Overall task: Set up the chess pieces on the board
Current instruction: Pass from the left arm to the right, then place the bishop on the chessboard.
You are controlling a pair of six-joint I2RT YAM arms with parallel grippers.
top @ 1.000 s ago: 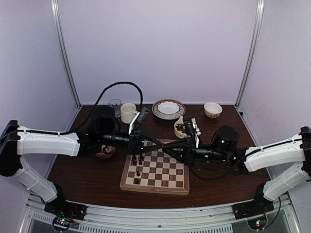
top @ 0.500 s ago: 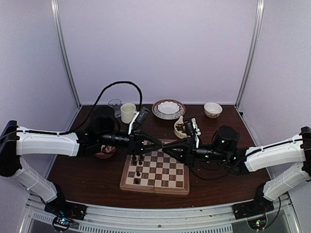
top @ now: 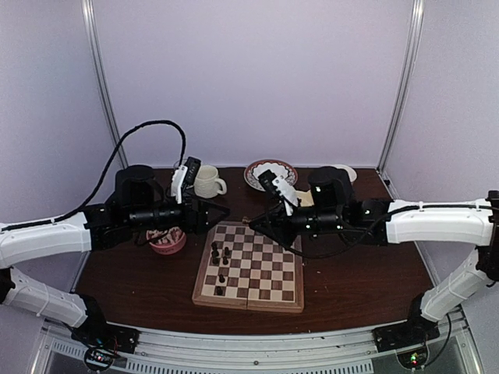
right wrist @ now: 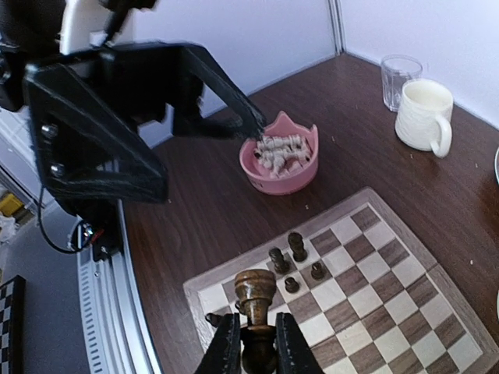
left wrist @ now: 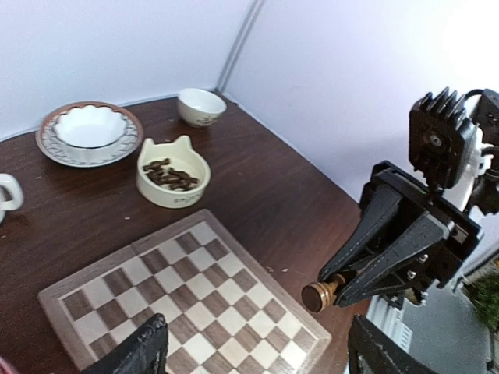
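Few dark chess pieces [right wrist: 297,246] stand on the board [top: 269,274], at its 9 o'clock side; most wait in the cream bowl [left wrist: 168,196] at 1 o'clock. Right gripper [right wrist: 256,343] pinches one dark piece [right wrist: 255,290]; left gripper [left wrist: 257,347] gapes empty

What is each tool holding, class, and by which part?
Right tool: a brown chess piece, pinched at its narrow end, wide round end sticking out. Left tool: open, holding nothing.
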